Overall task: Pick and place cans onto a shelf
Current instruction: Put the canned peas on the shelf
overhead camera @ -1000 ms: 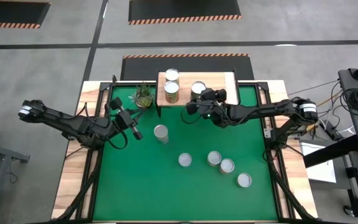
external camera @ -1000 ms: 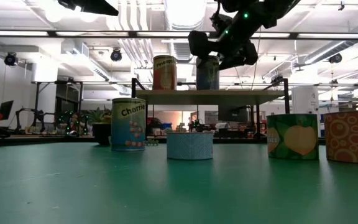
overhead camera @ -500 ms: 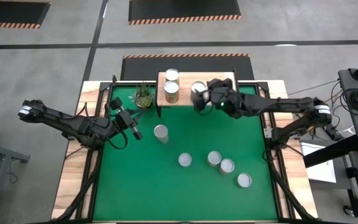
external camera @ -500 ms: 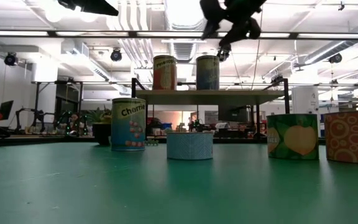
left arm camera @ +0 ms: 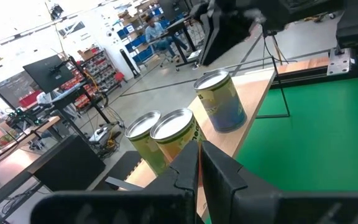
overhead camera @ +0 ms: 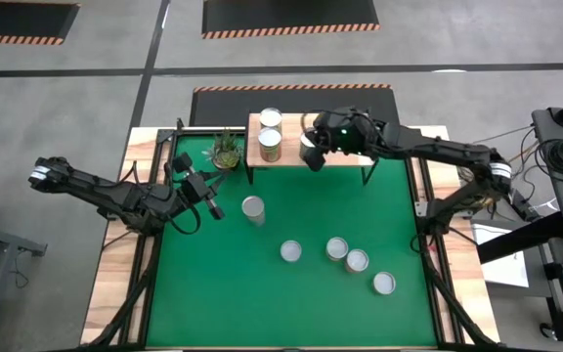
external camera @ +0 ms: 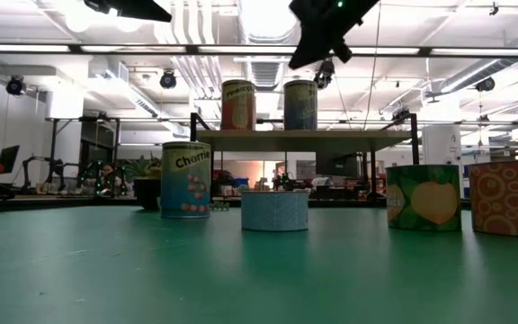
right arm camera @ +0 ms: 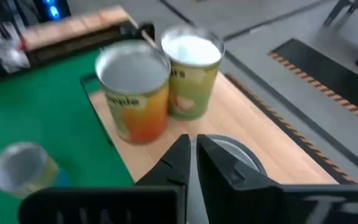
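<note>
A robotics lab or industrial workshop. The low view shows exposed ceiling ducts, strip lights and metal racks behind the table. Hazard-striped floor mats lie on grey concrete. Past the left gripper, a monitor, shelving of blue bins and what seems a seated person.

You've got metal cans w/ shiny silver tops and glossy printed labels, pale smooth wood shelf on thin black legs, matt green mat.
</note>
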Controlling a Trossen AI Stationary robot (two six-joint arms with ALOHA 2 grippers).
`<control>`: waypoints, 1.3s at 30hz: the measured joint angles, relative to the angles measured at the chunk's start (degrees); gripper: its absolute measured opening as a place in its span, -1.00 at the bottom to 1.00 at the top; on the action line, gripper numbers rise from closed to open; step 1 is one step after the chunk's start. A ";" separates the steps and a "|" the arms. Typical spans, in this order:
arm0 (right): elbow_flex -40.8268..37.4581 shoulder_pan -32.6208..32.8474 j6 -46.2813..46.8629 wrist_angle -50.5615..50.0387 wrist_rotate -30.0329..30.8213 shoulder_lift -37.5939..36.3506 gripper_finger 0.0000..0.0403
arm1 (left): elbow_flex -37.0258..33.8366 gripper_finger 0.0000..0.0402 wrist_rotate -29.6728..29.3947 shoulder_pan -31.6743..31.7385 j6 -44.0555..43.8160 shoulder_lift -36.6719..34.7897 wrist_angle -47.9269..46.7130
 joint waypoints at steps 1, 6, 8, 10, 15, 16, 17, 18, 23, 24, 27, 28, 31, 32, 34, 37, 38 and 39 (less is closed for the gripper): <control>0.61 -0.42 -0.63 -0.87 0.00 0.91 -0.94 | 0.00 -1.00 0.01 0.00 0.00 0.00 0.00; 3.02 -2.55 -2.69 -4.20 0.61 4.48 -0.96 | 0.00 -1.00 0.00 0.00 0.24 0.00 -0.04; 3.68 -3.05 -2.08 -4.97 0.75 5.34 -0.96 | 0.00 -1.00 0.00 0.00 0.24 0.00 -0.04; 3.97 -3.36 -1.35 -5.28 2.46 5.85 -0.96 | 0.00 -1.00 0.00 0.00 0.25 0.00 -0.07; 3.92 -3.56 6.79 -6.68 13.40 6.77 -0.96 | 0.00 -1.00 0.00 0.00 0.26 0.00 -0.09; 3.90 -3.56 9.56 -6.99 14.15 6.75 -0.96 | 0.00 -1.00 0.00 0.00 0.24 0.00 -0.09; 3.89 -3.56 11.45 -6.97 14.02 6.64 -0.96 | 0.00 -1.00 0.00 0.00 0.25 0.00 -0.09; 3.87 -3.54 12.45 -6.78 13.78 6.41 -0.96 | 0.00 -1.00 0.00 0.00 0.26 0.00 -0.09; 4.33 -2.90 13.85 -7.44 13.97 4.13 -0.96 | 0.00 -1.00 0.01 0.00 0.24 0.00 -0.28; 4.61 -2.94 13.85 -7.84 14.02 3.56 -0.96 | 0.00 -1.00 0.00 0.00 0.24 0.00 -0.41; 5.60 -3.16 13.63 -11.75 14.18 1.74 -0.96 | 0.00 -1.00 0.00 0.00 0.24 0.00 -0.50; 5.88 -3.48 13.54 -13.81 14.17 1.19 -0.96 | 0.00 -1.00 0.00 0.00 0.24 0.01 -0.50; 6.15 -4.42 13.93 -21.42 14.01 0.05 -0.96 | 0.00 -1.00 0.00 0.00 0.24 0.02 -0.52; 6.15 -4.69 14.15 -23.98 14.01 -0.17 -0.96 | 0.00 -1.00 0.02 0.00 0.24 0.02 -0.53; 5.58 -5.08 14.30 -28.29 13.70 -0.49 -0.96 | 0.00 -1.00 0.00 0.01 0.24 0.02 -0.54; 3.47 -4.94 14.35 -30.52 9.27 -0.61 -0.96 | 0.00 -1.00 0.00 0.01 0.24 0.02 -0.52; 2.55 -4.92 14.05 -29.98 7.38 -0.57 -0.96 | 0.00 -1.00 0.00 0.00 0.24 0.02 -0.52; 1.53 -4.82 13.90 -28.96 6.15 -0.37 -0.96 | 0.00 -1.00 0.00 0.00 0.24 0.02 -0.52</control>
